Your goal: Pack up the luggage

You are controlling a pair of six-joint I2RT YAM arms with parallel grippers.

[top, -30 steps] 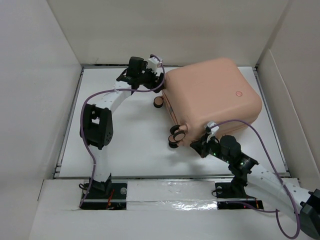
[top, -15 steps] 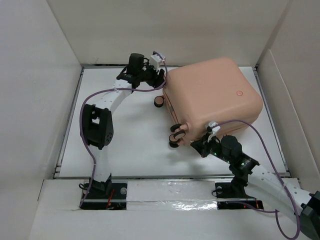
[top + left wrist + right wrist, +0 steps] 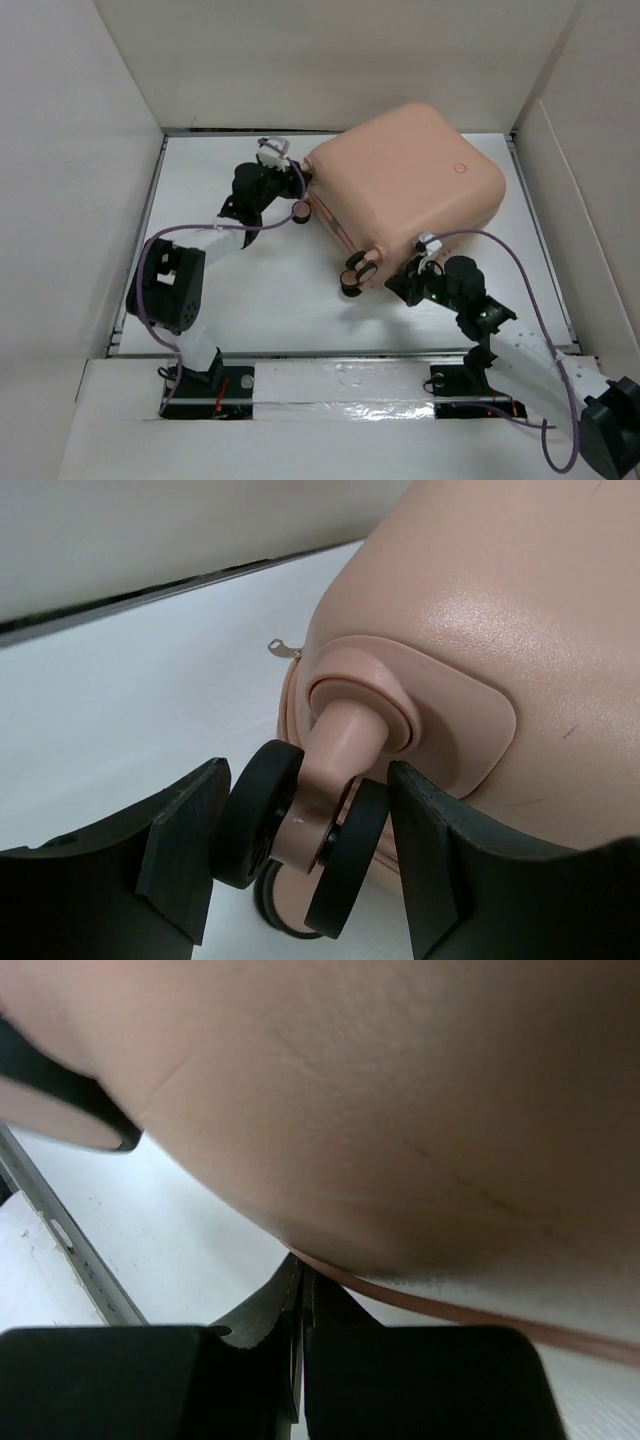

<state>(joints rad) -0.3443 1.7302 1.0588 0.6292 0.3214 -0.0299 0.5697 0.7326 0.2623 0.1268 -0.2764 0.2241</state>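
The luggage (image 3: pixel 410 195) lies closed and flat on the white table (image 3: pixel 250 290), toward the far right. It sits askew, its long axis running from the wheeled end at centre out to the far right wall (image 3: pixel 545 130). It lies to the right of my left gripper (image 3: pixel 295 205), which is half-wide and closed around the far caster wheel (image 3: pixel 335 860), a finger against each black disc. My right gripper (image 3: pixel 300 1305) is pinched shut and holds nothing, its tips tucked under the case's near edge beside the near wheels (image 3: pixel 357 272). The left arm is nearer the wheeled end. I judge bare table lies to the left and near side, while the far and right sides crowd the walls.
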